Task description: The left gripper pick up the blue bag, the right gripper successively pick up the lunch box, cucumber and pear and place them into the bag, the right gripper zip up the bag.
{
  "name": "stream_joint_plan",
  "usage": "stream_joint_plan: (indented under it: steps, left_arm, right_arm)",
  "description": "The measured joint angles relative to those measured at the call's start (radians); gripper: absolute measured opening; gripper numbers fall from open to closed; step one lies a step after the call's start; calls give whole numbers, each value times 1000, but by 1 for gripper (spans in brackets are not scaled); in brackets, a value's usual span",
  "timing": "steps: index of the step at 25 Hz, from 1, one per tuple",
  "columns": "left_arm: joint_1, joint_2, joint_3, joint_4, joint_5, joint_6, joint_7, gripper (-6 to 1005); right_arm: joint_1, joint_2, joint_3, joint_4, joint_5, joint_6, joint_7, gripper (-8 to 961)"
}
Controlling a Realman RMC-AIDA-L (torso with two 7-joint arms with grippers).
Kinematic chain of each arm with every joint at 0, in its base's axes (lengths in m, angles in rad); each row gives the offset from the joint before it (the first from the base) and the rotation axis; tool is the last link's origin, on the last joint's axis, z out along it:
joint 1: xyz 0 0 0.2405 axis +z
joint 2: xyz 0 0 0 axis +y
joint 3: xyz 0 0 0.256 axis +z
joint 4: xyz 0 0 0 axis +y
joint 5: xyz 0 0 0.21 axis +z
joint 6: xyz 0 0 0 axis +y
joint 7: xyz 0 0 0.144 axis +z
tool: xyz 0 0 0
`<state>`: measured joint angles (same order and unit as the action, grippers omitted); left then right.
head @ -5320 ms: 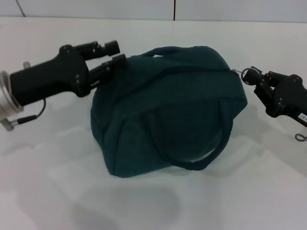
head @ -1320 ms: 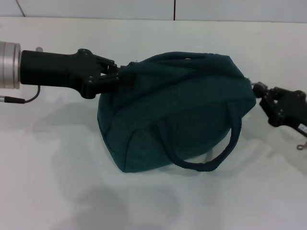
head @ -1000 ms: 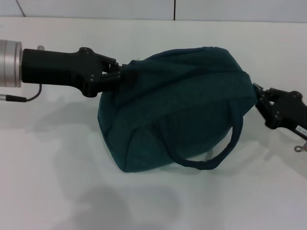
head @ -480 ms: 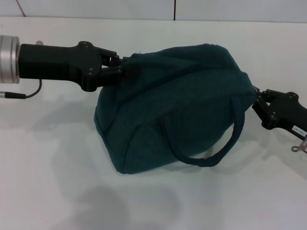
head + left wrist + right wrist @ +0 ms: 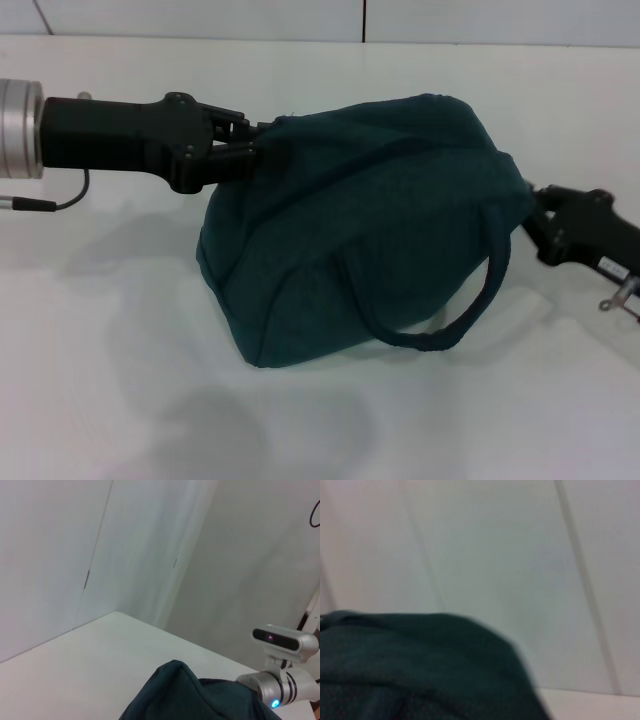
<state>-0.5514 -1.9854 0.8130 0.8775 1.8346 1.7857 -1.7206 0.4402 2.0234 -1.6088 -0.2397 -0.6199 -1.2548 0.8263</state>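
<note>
zip step, at or near its end: the bag looks shut and is held from both sides.

the blue bag (image 5: 365, 225) sits bulging on the white table (image 5: 120, 380), its top seam showing no gap. your left gripper (image 5: 250, 150) is pinched on the fabric at the bag's left end. your right gripper (image 5: 532, 212) presses against the right end, where i cannot tell its finger state. next, judge whether the zip is fully home, then release gently.
</note>
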Motion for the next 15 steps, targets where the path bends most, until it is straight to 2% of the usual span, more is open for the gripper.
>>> stream_joint_plan:
  steps: [5,7,13,15]
  left_arm:
    - [9,1,-1,-1,-10,3,-15,163]
    - [12,6,-12,-1,-12,8,-16,350]
    - [14,21,-60,-2,-13,41,-28,587]
    - [15,23,-62,-3,-12,42,-29,587]
  right_arm:
    - [-12,-8,-45,-3,-10,-118,-25,35]
    - [-28,-13,-39,-2,-11,-182,-45,36]
    - [-52,-37,-37,-1,-11,-342,-54,39]
    - [-56,-42,-35,2,-11,-356,-54,39]
